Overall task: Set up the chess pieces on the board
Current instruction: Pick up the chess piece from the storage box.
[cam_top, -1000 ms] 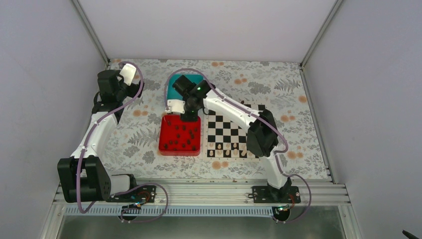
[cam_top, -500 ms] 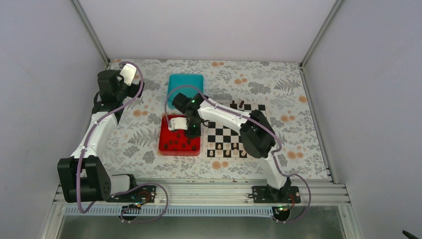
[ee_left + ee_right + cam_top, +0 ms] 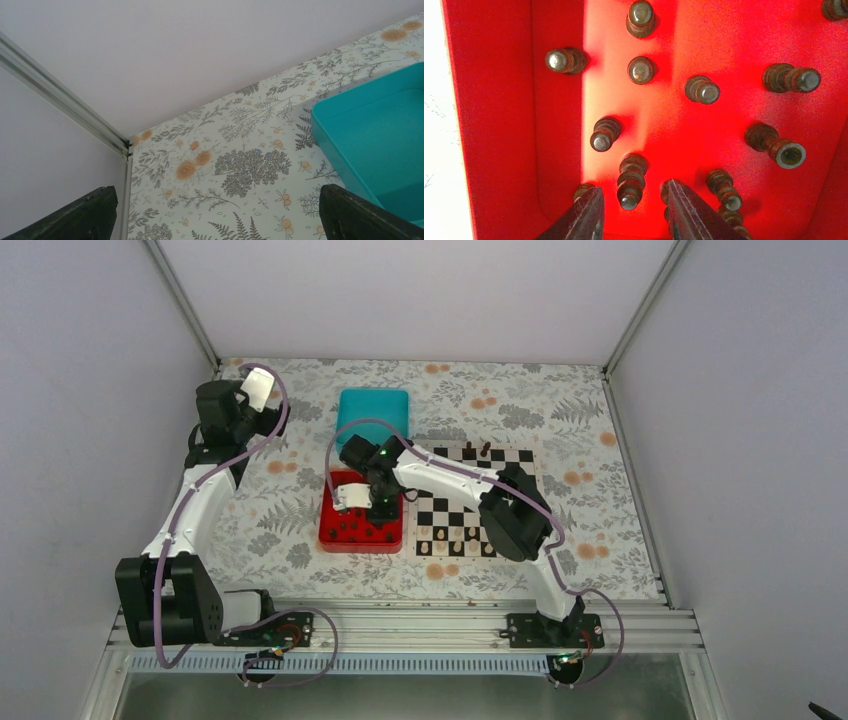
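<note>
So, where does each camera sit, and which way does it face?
Top external: above and behind the robot, looking down on the chessboard, red tray and teal box; left arm and right arm show.
Left wrist: looking across the floral table to its far corner; left fingers, open, show low.
Right wrist: looking down into the red tray at dark chess pieces; right fingers, open, flank one.
Shared: teal box, top and left wrist; red tray, top and right wrist.

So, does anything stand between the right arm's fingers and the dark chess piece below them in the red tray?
Nothing visible does. The right fingers are open on either side of one dark chess piece in the red tray. Its neighbouring pieces stand close beside each finger and might be bumped.
</note>
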### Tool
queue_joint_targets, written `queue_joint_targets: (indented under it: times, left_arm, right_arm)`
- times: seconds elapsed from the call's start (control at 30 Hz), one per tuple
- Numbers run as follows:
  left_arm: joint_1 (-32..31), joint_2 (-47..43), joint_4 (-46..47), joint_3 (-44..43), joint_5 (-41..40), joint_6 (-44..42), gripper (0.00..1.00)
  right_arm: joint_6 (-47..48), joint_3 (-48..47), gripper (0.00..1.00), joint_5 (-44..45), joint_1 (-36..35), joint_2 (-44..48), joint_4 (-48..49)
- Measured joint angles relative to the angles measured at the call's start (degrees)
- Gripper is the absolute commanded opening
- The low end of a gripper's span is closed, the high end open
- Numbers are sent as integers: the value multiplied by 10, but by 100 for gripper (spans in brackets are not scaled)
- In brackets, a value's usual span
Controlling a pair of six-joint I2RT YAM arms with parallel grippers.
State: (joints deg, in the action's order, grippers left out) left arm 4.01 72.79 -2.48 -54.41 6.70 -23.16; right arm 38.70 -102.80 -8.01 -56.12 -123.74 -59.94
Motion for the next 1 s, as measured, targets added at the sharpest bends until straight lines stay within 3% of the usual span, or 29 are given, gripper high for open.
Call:
queue_joint_targets:
  times: [0.8, 1.0]
  left_arm:
    - [0, 0, 0, 0, 0, 0, 100]
    - [0, 0, 0, 0, 0, 0, 100]
  right_arm:
    - [-1, 13, 28, 4, -1, -10, 16]
    - [-5, 14, 11, 8, -1, -16, 18]
